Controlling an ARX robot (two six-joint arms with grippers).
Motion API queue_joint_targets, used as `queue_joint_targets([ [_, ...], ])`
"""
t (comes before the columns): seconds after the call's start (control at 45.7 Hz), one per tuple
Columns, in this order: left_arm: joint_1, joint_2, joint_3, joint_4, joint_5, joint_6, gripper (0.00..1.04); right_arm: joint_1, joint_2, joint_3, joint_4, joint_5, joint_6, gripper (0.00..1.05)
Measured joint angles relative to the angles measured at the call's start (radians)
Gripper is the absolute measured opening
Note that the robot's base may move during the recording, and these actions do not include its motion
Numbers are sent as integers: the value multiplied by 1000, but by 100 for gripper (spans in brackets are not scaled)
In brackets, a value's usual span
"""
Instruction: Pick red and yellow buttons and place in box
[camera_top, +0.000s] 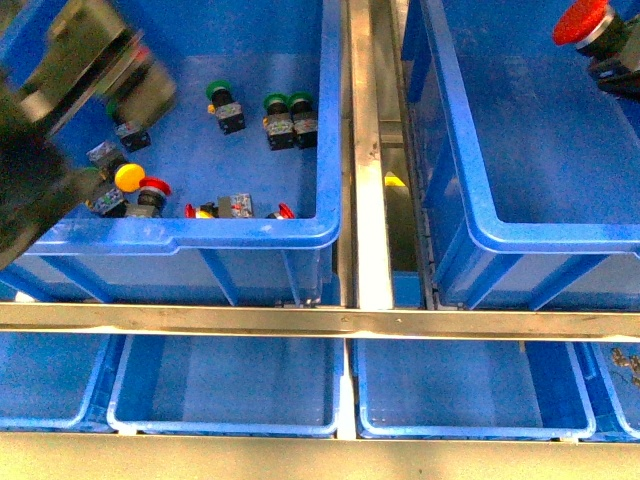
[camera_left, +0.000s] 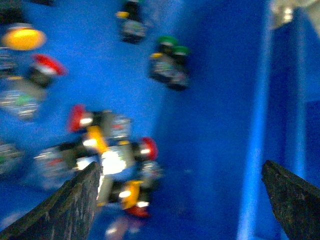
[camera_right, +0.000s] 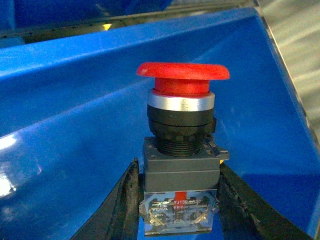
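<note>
Right hand (camera_right: 181, 200) is clamped on a red-capped push-button switch with a grey blocky body (camera_right: 182, 150), its two dark fingers (camera_right: 131, 200) pressing the body's sides while the domed cap stands clear of them; in the front view this switch (camera_top: 583, 22) hangs at the upper right over the large deep blue plastic box (camera_top: 540, 225), whose floor is bare where it shows. Left hand (camera_left: 182, 195) hovers with its fingers (camera_left: 70, 200) spread apart and nothing between them, above the other large blue bin (camera_top: 240, 235) on the left. That bin holds loose switches: a yellow-capped one (camera_top: 129, 177) just beside a red-capped one (camera_top: 153, 189) near the front wall, further red and yellow pieces (camera_top: 205, 209) along that wall, and several green-capped switches (camera_top: 281, 115) farther back. The left wrist view is blurred. A metal rail (camera_top: 366, 150) runs between the two bins, and shallower blue trays (camera_top: 230, 385) lie below.
</note>
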Motion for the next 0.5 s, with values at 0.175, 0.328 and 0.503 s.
queue_joint_targets([
  [0.175,209,-222,-300,-52,-47,97,97,-60,-54,-43,68,34,125,34],
  [0.328,291,-214,-462,202,-32,261,82,-69,-79,-87,119,75,241,34],
  [0.503,305,-161,-577,526,19,525,52,-42,-89,-109,134,94,324,34],
])
